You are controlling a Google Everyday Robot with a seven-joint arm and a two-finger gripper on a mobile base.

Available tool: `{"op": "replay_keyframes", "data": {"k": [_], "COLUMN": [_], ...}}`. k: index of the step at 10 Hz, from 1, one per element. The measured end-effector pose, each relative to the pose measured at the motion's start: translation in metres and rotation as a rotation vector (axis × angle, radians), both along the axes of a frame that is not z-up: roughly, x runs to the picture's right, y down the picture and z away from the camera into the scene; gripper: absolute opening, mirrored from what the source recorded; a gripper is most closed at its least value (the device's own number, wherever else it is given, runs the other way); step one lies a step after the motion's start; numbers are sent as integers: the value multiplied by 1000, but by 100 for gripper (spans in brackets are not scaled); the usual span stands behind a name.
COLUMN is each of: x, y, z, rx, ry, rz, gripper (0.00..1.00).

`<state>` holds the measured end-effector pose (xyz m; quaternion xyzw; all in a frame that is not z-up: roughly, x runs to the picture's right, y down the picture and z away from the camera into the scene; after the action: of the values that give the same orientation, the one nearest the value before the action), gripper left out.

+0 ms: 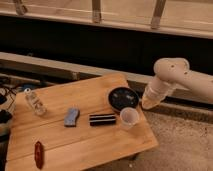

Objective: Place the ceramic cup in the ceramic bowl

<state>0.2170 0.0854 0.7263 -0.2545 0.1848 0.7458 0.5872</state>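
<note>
Showing its round rim, the ceramic cup (129, 117) is located just in front of the ceramic bowl (122, 97), near the right edge of the wooden table (85, 95). The gripper (146, 103) is just right of both; its state cannot be determined.

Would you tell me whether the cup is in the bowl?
Out: cup sits on table beside bowl; gripper is close beside them.
</note>
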Motion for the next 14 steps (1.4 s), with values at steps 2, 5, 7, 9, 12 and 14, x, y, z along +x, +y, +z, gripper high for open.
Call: {"op": "replay_keyframes", "data": {"k": [2,5,7,9,12,14], "x": [-5,-11,-15,-15,-18,-17], "y": [-2,22,39,45,41,40], "z": [-8,9,28,33,31,30], "rx": [-21,-89,-151,-176,-172,-167], "ry": [-33,-72,-96,-109,-117,-118], "rz": [-3,-15,-15,-10,-15,-12], "gripper": [52,78,80,80,80,80]}}
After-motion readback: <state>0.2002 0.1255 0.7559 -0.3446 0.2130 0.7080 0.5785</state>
